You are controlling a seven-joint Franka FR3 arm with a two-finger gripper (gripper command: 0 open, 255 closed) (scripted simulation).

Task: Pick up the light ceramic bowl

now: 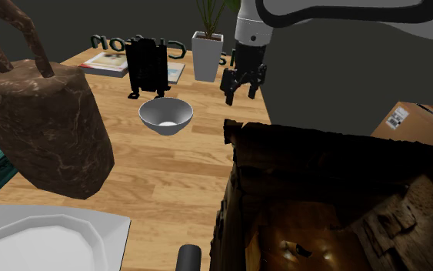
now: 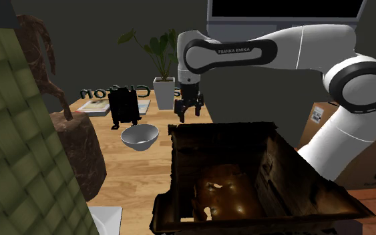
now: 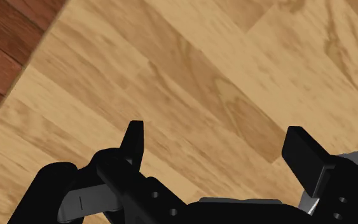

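Over bare tabletop (image 1: 168, 177), right of the pale bowl (image 1: 165, 115) in the shoulder view, the gripper (image 1: 243, 91) is held wide open and empty; approach is judged unfinished, so alignment over the rim is needed.

Count of items, by kind. We logged one pale bowl (image 1: 165, 115) at the centre of the shoulder view. We counted one brown stone-like sculpture (image 1: 41, 123) at the left. Upper centre held one black rack (image 1: 146, 68) and one potted plant (image 1: 207, 55). We noted two flat magazines (image 1: 107, 63) beside the rack. One white plate (image 1: 45, 239) sat in the lower left corner, one dark open crate (image 1: 338, 200) lower right, and one cardboard box (image 1: 414, 123) at the right edge. We recorded one arm (image 2: 300, 50), one gripper (image 1: 241, 98) and two fingers (image 3: 133, 137).
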